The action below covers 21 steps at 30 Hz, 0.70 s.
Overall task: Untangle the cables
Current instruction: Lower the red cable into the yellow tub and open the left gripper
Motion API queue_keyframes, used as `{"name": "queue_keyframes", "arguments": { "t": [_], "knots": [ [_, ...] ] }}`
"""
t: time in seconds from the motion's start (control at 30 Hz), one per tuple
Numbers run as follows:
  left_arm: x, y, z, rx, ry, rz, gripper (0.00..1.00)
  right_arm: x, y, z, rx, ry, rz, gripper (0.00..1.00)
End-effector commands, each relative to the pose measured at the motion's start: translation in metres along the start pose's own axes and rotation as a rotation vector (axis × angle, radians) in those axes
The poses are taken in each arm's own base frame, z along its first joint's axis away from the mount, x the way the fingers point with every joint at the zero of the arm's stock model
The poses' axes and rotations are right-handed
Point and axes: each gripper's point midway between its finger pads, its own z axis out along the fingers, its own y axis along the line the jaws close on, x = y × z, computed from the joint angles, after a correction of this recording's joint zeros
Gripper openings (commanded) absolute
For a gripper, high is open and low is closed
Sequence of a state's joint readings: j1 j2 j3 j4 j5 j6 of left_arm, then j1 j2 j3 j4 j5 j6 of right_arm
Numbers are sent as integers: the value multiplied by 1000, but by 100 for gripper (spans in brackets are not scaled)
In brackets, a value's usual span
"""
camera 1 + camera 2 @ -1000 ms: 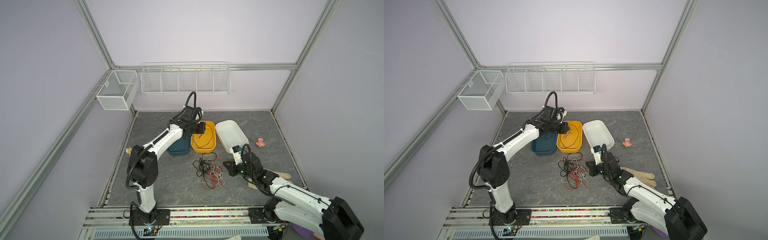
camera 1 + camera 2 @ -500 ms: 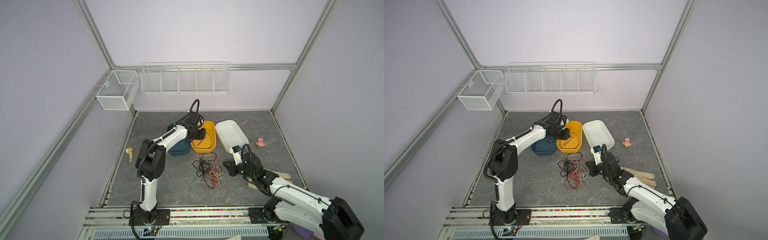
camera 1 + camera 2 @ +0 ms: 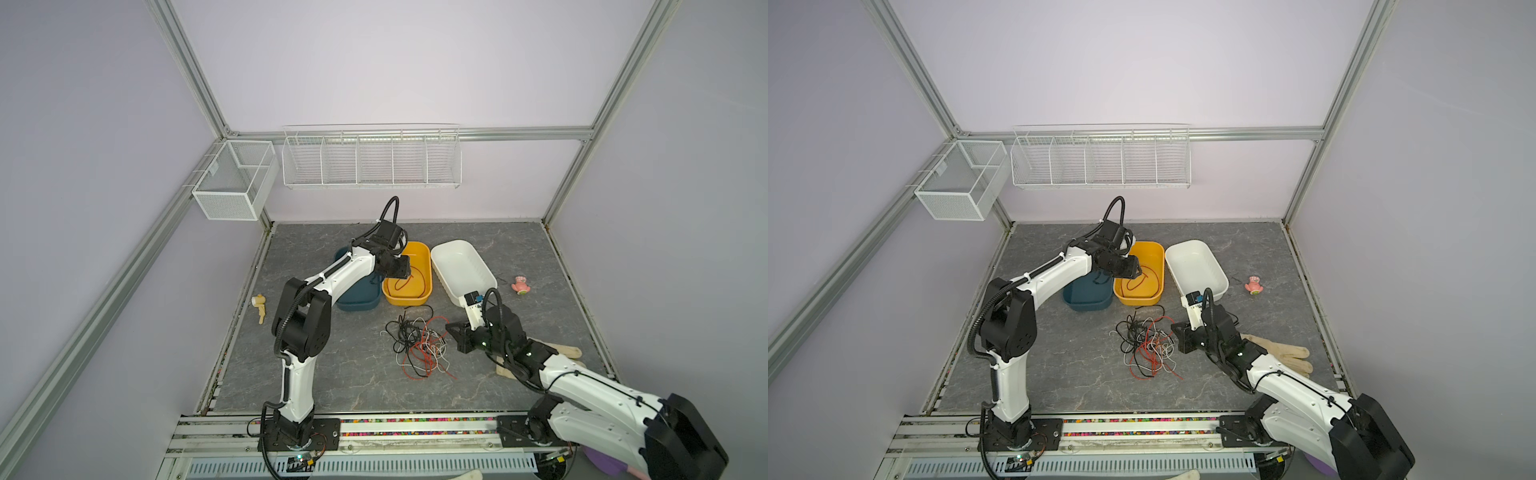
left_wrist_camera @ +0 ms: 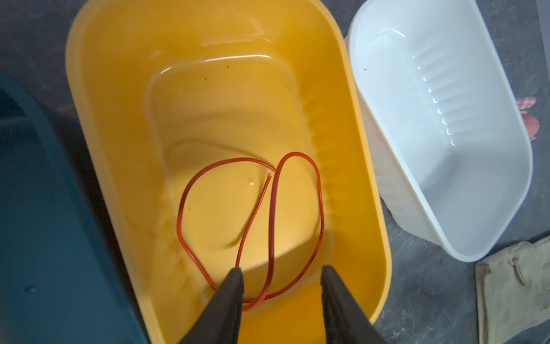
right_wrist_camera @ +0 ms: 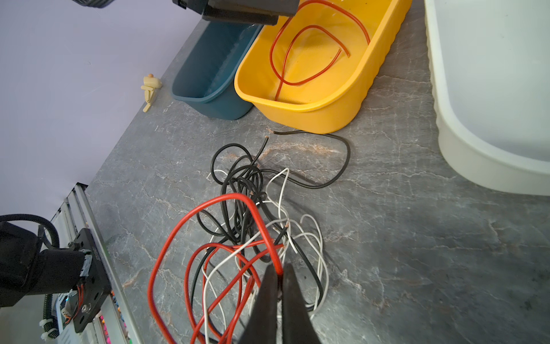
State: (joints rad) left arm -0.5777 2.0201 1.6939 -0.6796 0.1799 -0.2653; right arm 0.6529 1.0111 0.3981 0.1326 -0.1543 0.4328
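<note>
Hanging with jaws parted and empty, the left gripper (image 4: 281, 268) is pictured above the yellow bin (image 4: 119, 119), where one red cable (image 4: 321, 208) is coiled loose. Nearer, the right gripper (image 5: 279, 272) is clamped on a red loop (image 5: 226, 196) of the red, white and black tangle (image 3: 415, 347) spread on the mat (image 3: 332, 374).

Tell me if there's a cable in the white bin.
No, the white bin shows only its bare floor; the lone red cable lies in the yellow bin.
</note>
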Motion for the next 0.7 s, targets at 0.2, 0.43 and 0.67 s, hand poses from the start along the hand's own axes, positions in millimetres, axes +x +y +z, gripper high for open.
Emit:
{"name": "queue_keyframes", "arguments": {
  "t": [0.2,0.43,0.67],
  "knots": [
    [-27,-8,-58,-30,-80,34,64,3,2,-1,-11,0,-26,6],
    [1,-14,-111,-8,-129,-78,81,3,4,-2,-22,-3,-28,6],
    [72,-16,-136,19,-127,-176,92,2,6,-3,-30,-17,-42,6]
  ]
}}
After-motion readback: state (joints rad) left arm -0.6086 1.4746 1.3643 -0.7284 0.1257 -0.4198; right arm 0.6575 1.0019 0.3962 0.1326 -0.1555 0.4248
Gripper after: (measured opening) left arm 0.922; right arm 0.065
